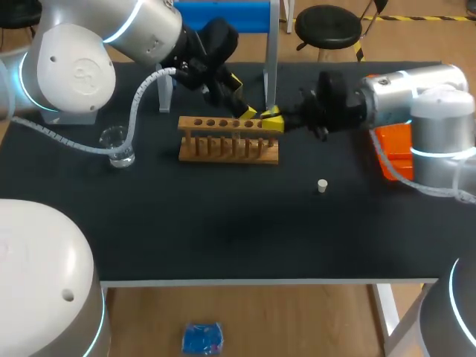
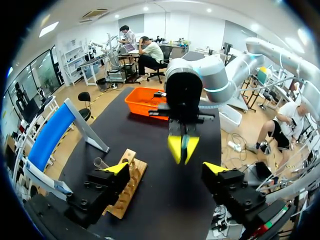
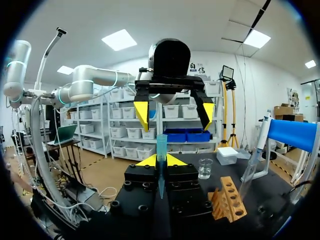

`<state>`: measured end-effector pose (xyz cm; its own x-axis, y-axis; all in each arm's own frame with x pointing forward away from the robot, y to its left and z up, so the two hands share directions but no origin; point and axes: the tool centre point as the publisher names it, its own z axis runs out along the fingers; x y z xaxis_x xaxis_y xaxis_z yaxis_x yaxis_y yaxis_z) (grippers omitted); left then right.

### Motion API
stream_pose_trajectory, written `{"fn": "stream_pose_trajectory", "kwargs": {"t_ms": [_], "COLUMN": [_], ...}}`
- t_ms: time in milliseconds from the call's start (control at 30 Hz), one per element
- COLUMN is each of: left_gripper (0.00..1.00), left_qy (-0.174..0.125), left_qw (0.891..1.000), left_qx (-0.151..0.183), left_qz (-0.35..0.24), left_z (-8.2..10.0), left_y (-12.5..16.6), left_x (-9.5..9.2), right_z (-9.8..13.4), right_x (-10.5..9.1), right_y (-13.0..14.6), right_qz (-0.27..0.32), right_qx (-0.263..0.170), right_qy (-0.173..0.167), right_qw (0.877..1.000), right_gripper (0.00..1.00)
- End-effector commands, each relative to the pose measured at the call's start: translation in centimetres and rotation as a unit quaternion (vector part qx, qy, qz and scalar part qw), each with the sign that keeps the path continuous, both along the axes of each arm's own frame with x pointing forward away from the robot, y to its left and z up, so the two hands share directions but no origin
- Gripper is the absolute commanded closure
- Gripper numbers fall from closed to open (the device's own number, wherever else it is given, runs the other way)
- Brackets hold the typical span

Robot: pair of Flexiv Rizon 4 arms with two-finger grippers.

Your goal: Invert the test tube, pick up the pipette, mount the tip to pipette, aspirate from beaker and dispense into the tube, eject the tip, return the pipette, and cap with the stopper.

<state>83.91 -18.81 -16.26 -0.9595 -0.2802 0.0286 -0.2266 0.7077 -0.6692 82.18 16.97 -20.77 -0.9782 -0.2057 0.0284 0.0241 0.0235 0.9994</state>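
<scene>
Two grippers meet above the right-hand end of the wooden rack (image 1: 228, 140) in the head view, the left gripper (image 1: 251, 113) coming from the back left and the right gripper (image 1: 274, 124) from the right. The step looks like passing the test tube between arms to turn it over. A good handover has the right fingers close squarely on a free stretch of tube before the left lets go. On the black table, well to the left, stands a clear beaker (image 1: 117, 146); no liquid level can be made out. A small white stopper (image 1: 322, 186) lies alone nearer the front. An orange tray (image 1: 393, 145) sits mostly hidden behind the right arm. In the left wrist view, the left gripper's fingers stand wide apart, and the right gripper (image 2: 182, 148) hangs ahead of them, tips pinched together on a thin bluish sliver. A clear tube mouth (image 2: 100, 162) shows beside the rack; what it holds cannot be told. In the right wrist view, the right fingers are clamped on the slim, translucent bluish test tube (image 3: 161, 145), which looks to hold nothing. The left gripper (image 3: 174, 114) spreads open just beyond its rim, so the tube should be drawn clear of that gap. The beaker (image 3: 205, 168) is beyond, apparently clear.
</scene>
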Motion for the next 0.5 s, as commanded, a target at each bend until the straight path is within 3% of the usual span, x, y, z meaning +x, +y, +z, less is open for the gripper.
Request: {"fn": "stream_pose_trajectory", "kwargs": {"t_ms": [33,500], "left_gripper": [0.0,0.0], "left_qy": [0.002,0.002], "left_qw": [1.0,1.0], "left_qx": [0.001,0.001], "left_qz": [-0.001,-0.001], "left_z": [0.1,0.1], "left_y": [0.1,0.1], "left_x": [0.1,0.1], "right_z": [0.3,-0.4], "right_x": [-1.0,-1.8], "right_y": [-5.2,-12.9], "right_qz": [-0.006,-0.028], "right_qx": [0.0,0.004], "right_qy": [-0.004,-0.015], "right_qw": [1.0,0.999], "right_gripper": [1.0,1.0]}}
